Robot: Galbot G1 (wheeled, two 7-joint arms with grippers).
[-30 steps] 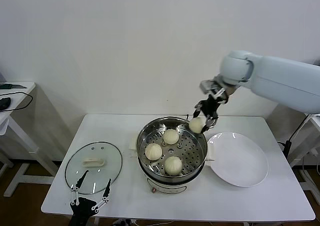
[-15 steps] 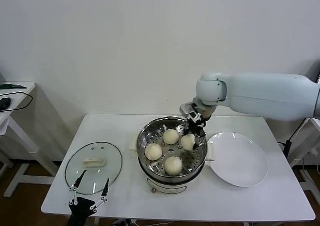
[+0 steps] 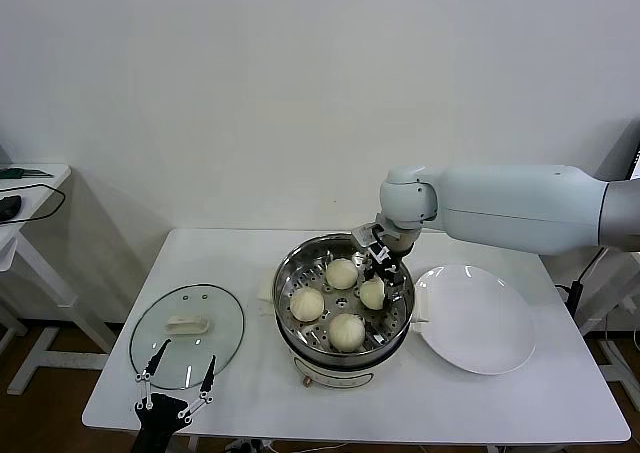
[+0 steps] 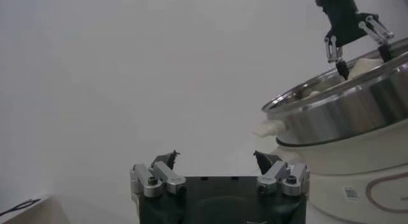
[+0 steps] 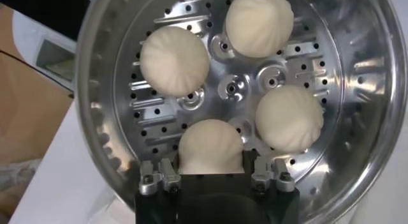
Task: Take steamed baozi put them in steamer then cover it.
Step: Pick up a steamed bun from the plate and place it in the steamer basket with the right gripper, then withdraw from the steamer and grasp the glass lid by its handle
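**Holding the fourth bun in the steamer**

Resting inside the large round shiny stainless-steel steamer [image 3: 345,303] are three small cream-white domed baozi: one at the far side [image 3: 342,273], one on the robot's left [image 3: 307,304], one at the near side [image 3: 347,331]. A fourth cream-white bun [image 3: 373,293] is at the robot's right part of the perforated steel tray, and the right pincer [image 3: 385,275] is clenched on it, fingers on either side of the dough. The right wrist view shows the same: that bun [image 5: 210,147] between the two metal fingers, the other three spread around the tray's centre. Whether the held bun already touches the tray cannot be told.

The steamer stands on its white base at the middle of the white surface [image 3: 250,248]. Just beside it, on the robot's right, lies a flat round white plate [image 3: 475,318]. Well apart on the robot's left lies the round clear glass cover with a metal rim and cream-white oblong handle [image 3: 187,335], flat on the surface, handle up.

The left pincer [image 3: 178,380] hangs at the near edge of the surface, just in front of the cover, its fingers spread wide and holding nothing. At the far left stands a separate white side table [image 3: 35,183] with dark cables on it.
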